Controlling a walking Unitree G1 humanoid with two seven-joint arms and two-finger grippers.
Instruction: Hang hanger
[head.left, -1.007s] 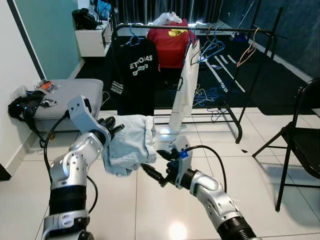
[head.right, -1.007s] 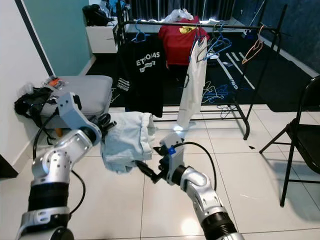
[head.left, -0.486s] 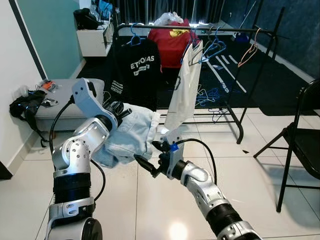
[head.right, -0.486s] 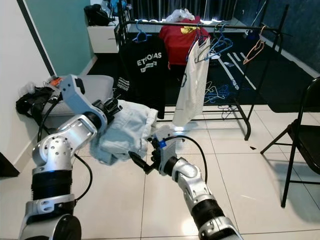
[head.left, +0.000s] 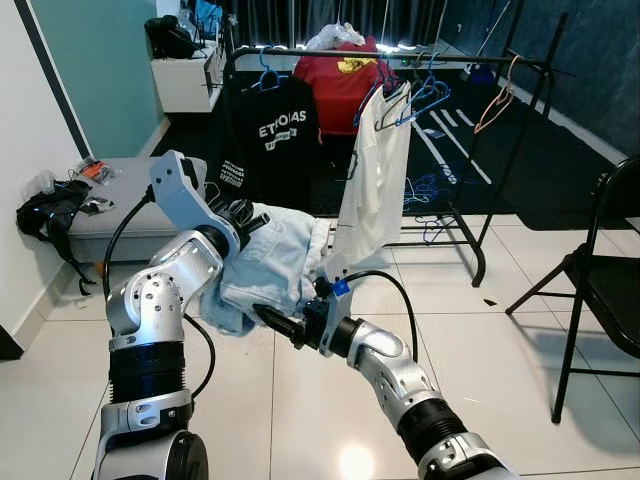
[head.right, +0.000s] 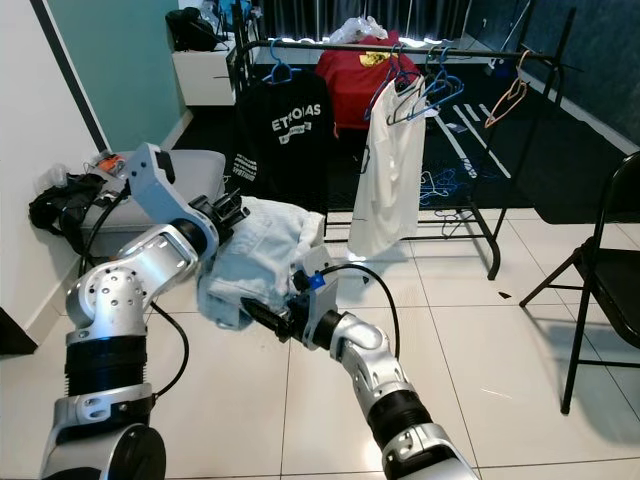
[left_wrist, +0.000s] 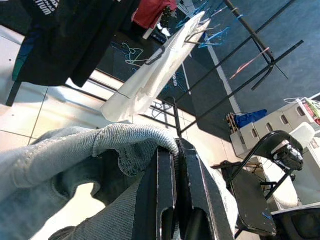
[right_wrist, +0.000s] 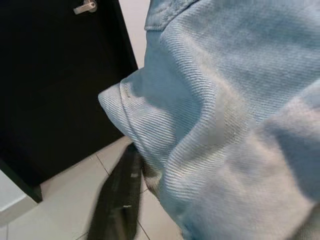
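My left gripper (head.left: 240, 214) holds up a bunched light-blue denim garment (head.left: 275, 262) in front of me. In the left wrist view its fingers (left_wrist: 165, 165) are shut on a folded edge of the denim (left_wrist: 125, 137). My right gripper (head.left: 274, 321) reaches in from the right and is tucked under the garment's lower edge, open. One of its black fingers (right_wrist: 117, 200) lies against the denim (right_wrist: 235, 115). I cannot make out a hanger inside the denim. The black clothes rack (head.left: 470, 62) stands beyond, with blue hangers (head.left: 425, 95) on its rail.
On the rack hang a black T-shirt and a white garment (head.left: 372, 180); a red shirt is behind it. A grey ottoman (head.left: 120, 195) with a black bag (head.left: 45, 215) is at the left. A black folding chair (head.left: 605, 270) stands at the right. Loose hangers (head.left: 420, 190) lie under the rack.
My left arm has lifted the denim higher and a little to the right. My right gripper has moved left and up, from below the garment to under its lower edge. The white garment has swung.
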